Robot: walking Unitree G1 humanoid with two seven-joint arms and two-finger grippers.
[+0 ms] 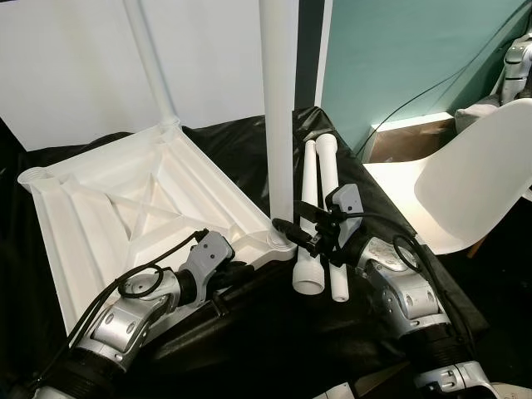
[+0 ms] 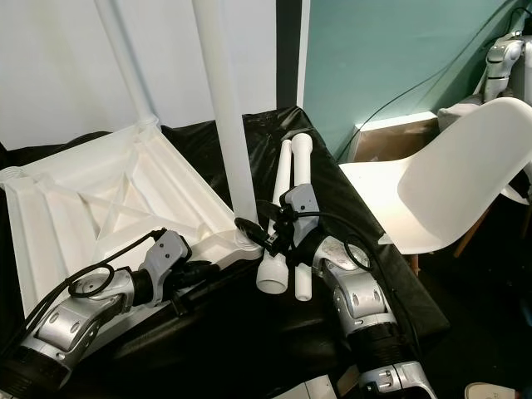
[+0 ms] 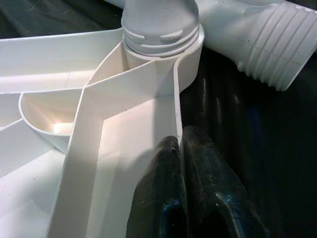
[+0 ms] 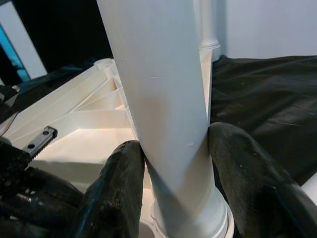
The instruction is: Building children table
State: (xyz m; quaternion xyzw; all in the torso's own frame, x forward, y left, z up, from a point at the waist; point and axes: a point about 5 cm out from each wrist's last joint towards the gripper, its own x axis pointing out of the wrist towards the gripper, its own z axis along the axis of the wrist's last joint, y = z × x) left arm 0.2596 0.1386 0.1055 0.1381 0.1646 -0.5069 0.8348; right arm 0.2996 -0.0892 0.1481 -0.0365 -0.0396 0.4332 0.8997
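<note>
Pinching the upturned tabletop's (image 1: 125, 208) rim just beside the corner socket, the left end effector (image 3: 179, 163) should brace hard while the right end effector (image 4: 173, 163), clamped around the upright leg (image 1: 278, 116), twists it home squarely.

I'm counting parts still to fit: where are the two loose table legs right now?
The two loose legs lie side by side on the black cloth, just right of the upturned tabletop and right behind the right gripper, which clasps the upright leg.

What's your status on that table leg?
Right gripper clamped on upright white plastic leg at corner socket. Left gripper pinching white upturned tabletop's rim. Two loose white legs lying alongside.
</note>
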